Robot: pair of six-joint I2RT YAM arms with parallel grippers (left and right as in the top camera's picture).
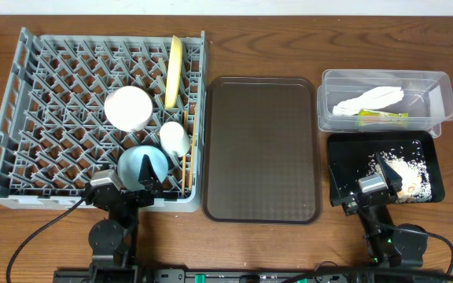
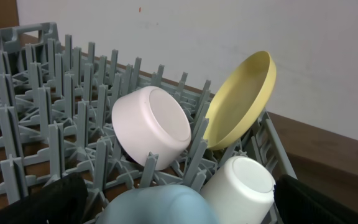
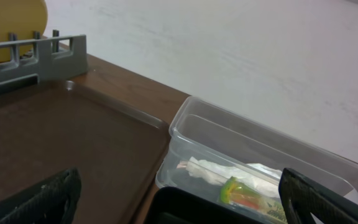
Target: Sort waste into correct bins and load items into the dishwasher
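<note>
A: Dishes, where?

B: All in the grey dish rack [image 1: 6, 102], at the 9 o'clock side of the table [image 1: 234, 244]. The yellow plate [image 1: 174, 71] stands on edge among the pegs at the rack's 1 o'clock. The pinkish-white bowl [image 1: 127, 108] sits mid-rack, tipped, base showing. The white cup [image 1: 174, 137] is at its 4 o'clock. The light blue bowl [image 1: 136, 163] is at its 6 o'clock, dome up, by the rack's near wall.

A: Waste?

B: The clear tub [image 1: 384, 79], at the table's 2 o'clock, holds the crumpled white wrapper [image 1: 368, 101]. The orange-yellow-green packet [image 1: 382, 119] lies against the wrapper's 5 o'clock side. The black tray [image 1: 340, 157] sits just at the tub's 6 o'clock. White rice-like scraps [image 1: 409, 173] are scattered on its floor, thickest toward 4 o'clock.

A: Pincers?

B: On the left gripper [image 1: 149, 177] the fingers are spread wide with nothing pinched, hanging over the blue bowl. The right gripper [image 1: 389, 173] is likewise spread wide and holding nothing. It hangs over the black tray's near half, at 9 o'clock of the thickest scraps.

A: Surroundings?

B: The brown serving tray [image 1: 262, 149] lies between the rack and the two bins, just beside the rack's 3 o'clock wall.
</note>
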